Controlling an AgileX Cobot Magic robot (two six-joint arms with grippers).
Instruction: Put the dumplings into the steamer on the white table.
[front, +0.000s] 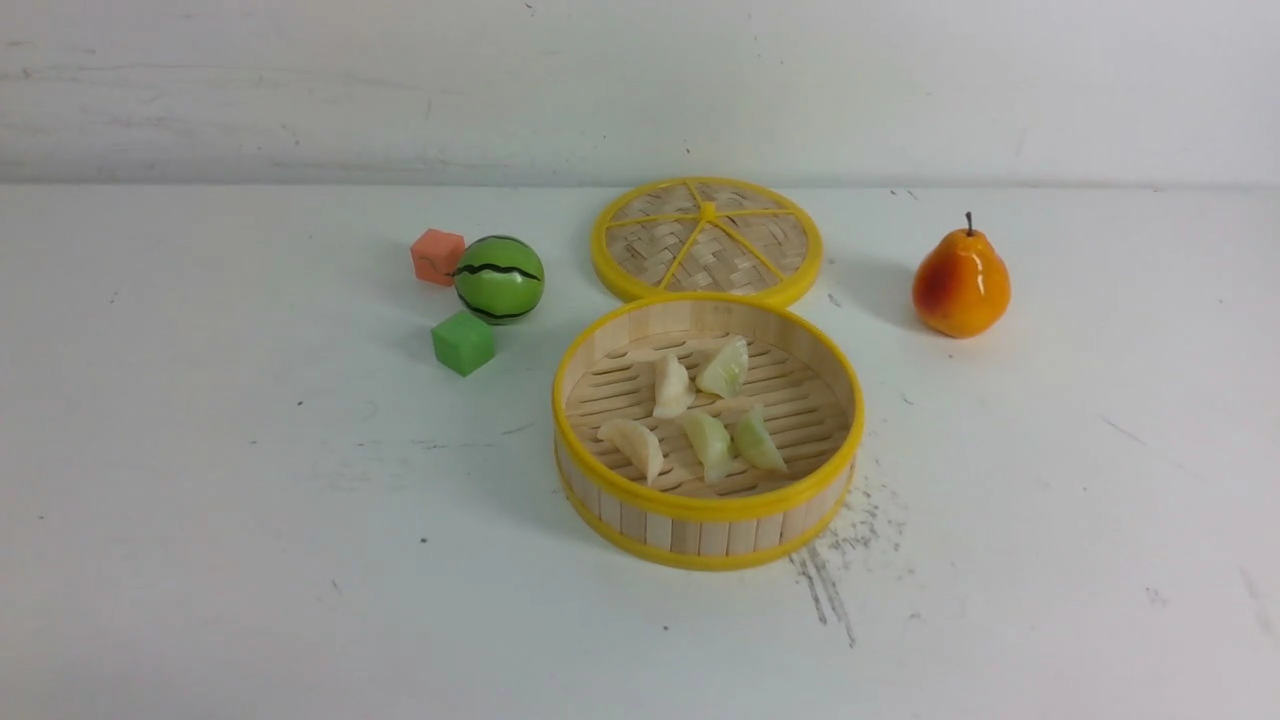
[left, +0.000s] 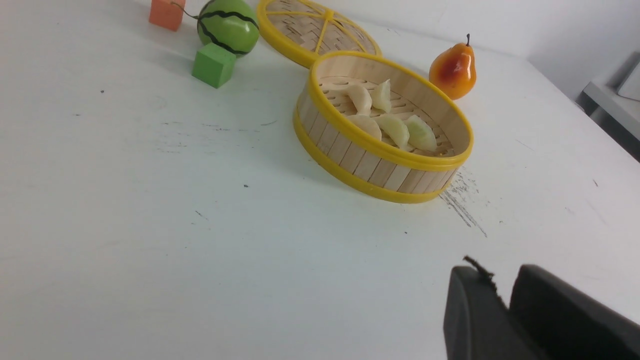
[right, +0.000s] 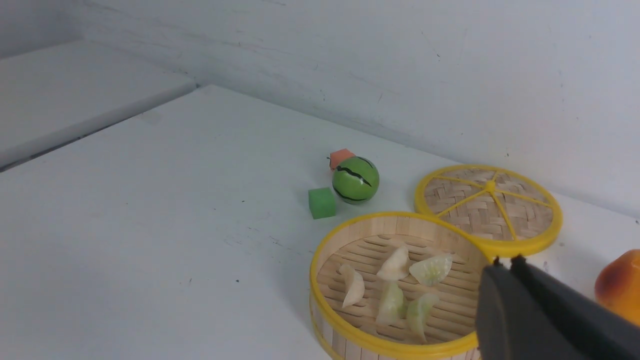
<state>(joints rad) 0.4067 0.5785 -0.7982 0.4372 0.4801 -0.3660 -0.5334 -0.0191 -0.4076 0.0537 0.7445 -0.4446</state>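
Front view: all 5 dumplings (front: 708, 446) lie inside the steamer (front: 712, 535), so placing looks finished and only resting remains, with the left gripper (left: 507, 287) part open and right gripper (right: 507, 265) closed, both empty

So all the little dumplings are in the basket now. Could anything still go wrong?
A few things might. The steamer is uncovered, so a knock could perhaps spill the dumplings. The lid lies right behind it, so pushing the steamer back might shove the lid too. The round green striped fruit looks like it could roll if bumped, maybe into the green cube beside it.
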